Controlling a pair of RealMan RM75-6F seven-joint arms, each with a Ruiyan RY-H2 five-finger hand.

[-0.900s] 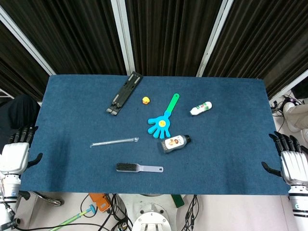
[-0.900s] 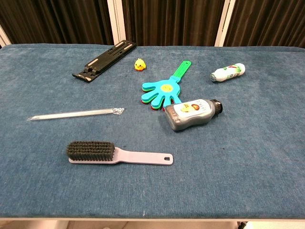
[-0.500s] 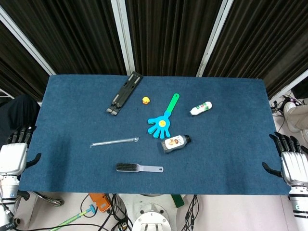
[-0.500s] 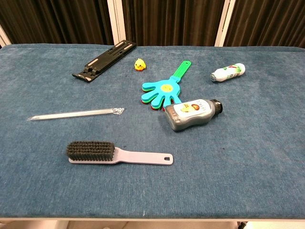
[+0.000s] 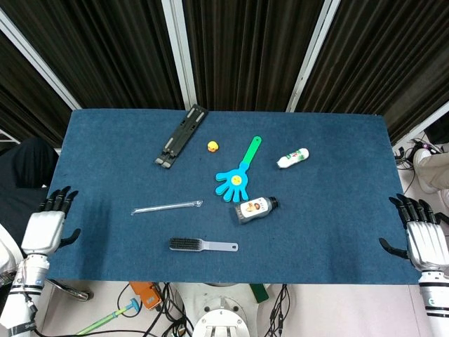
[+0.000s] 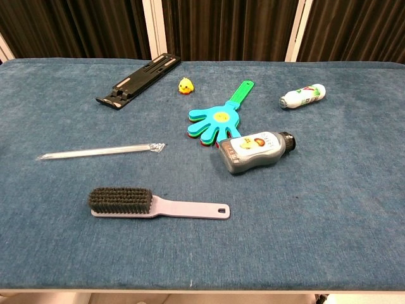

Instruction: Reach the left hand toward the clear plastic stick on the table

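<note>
Two hands sit at the table's near corners, and neither holds anything — our left hand [image 5: 46,228] hovers at the left edge with its fingers spread wide, and our right hand [image 5: 423,239] waits at the far right edge, fingers apart too. The clear plastic stick [image 5: 167,207] lies flat on the blue table [image 5: 337,210], well apart from our left hand, at about two o'clock from it. We judge the main risk to be its thinness and transparency: it is easy to overshoot. The brush [image 5: 202,245] lies near it at five o'clock from the stick's middle, so a reach that swings too low could nudge it. A palm coming down flat could also roll the stick away — it looks light.
</note>
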